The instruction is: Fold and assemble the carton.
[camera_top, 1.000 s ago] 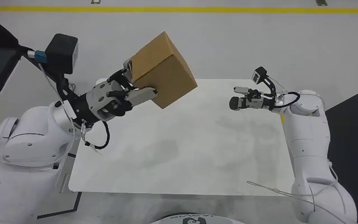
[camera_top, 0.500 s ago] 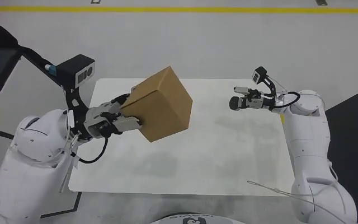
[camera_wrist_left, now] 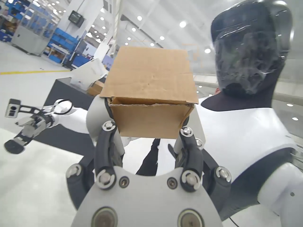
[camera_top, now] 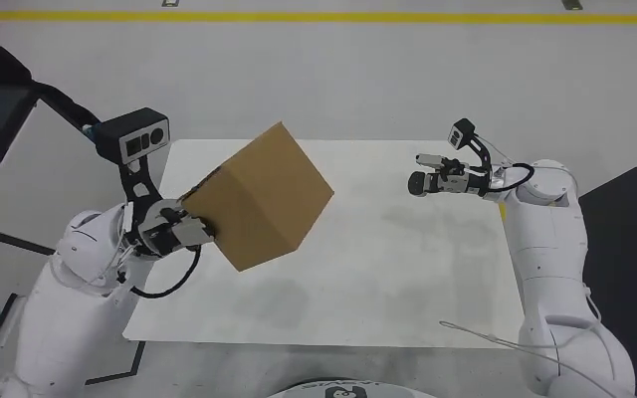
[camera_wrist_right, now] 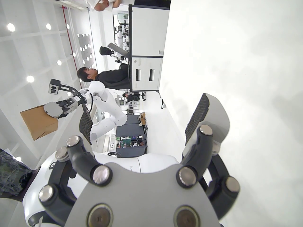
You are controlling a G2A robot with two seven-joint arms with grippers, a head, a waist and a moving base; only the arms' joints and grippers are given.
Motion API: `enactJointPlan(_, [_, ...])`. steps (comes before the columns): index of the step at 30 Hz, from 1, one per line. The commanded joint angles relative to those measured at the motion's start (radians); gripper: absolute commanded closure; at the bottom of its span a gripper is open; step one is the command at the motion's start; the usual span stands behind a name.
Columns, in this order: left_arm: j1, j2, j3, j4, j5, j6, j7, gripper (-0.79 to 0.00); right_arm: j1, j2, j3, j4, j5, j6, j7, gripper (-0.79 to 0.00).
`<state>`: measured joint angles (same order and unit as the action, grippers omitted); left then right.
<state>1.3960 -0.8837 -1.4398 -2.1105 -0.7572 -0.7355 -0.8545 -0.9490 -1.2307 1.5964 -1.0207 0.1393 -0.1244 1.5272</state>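
Over the left side of the table (camera_top: 398, 289), the carton (camera_top: 261, 197) hangs in the air, tilted on one corner and not touching the surface. The left gripper (camera_wrist_left: 148, 121) is clamped onto it, one finger on each side of the end nearest the wrist. From the left wrist view that end looks folded shut, with a slightly ragged flap edge and a thin gap along the seam.

What's changed: a second ago the box was up near the table's far left corner. Since then the left arm has swung it back toward the robot and rolled it, so a different face now looks up at the top camera. The right gripper (camera_top: 418, 183) hasn't budged. It's parked above the far right part of the table, well apart from the box, fingers spread wide and holding nothing.

My read is that the box already has its shape and this is a reorientation, probably to present another face or get ready to set it down. Can't tell whether the far end is closed. If flaps are left there, the right arm will have to come in, since it's doing nothing for now.
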Motion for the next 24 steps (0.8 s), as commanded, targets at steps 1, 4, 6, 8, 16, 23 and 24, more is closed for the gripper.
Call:
enactJointPlan(1, [-0.008, -0.004, 0.019, 0.016, -0.057, -0.035, -0.023, 0.0, 0.0, 0.0, 0.0, 0.0, 0.0, 0.0, 0.0, -0.785])
enactJointPlan(4, [-0.02, -0.009, 0.032, 0.041, -0.081, -0.046, -0.039, 0.0, 0.0, 0.0, 0.0, 0.0, 0.0, 0.0, 0.0, -0.785])
enactJointPlan(6, [-0.026, -0.013, 0.043, 0.044, -0.104, -0.05, -0.042, 0.0, 0.0, 0.0, 0.0, 0.0, 0.0, 0.0, 0.0, -0.785])
enactJointPlan(8, [-0.031, -0.016, 0.051, 0.05, -0.128, -0.051, -0.05, 0.0, 0.0, 0.0, 0.0, 0.0, 0.0, 0.0, 0.0, -0.785])
enactJointPlan(16, [-0.035, -0.027, 0.061, 0.069, -0.176, -0.042, -0.099, 0.0, 0.0, 0.0, 0.0, 0.0, 0.0, 0.0, 0.0, -0.785])
enactJointPlan(23, [-0.036, -0.026, 0.022, 0.072, -0.118, 0.122, -0.07, 0.0, 0.0, 0.0, 0.0, 0.0, 0.0, 0.0, 0.0, -0.785])
enactJointPlan(24, [-0.036, -0.024, 0.011, 0.058, -0.092, 0.158, -0.071, 0.0, 0.0, 0.0, 0.0, 0.0, 0.0, 0.0, 0.0, -0.785])
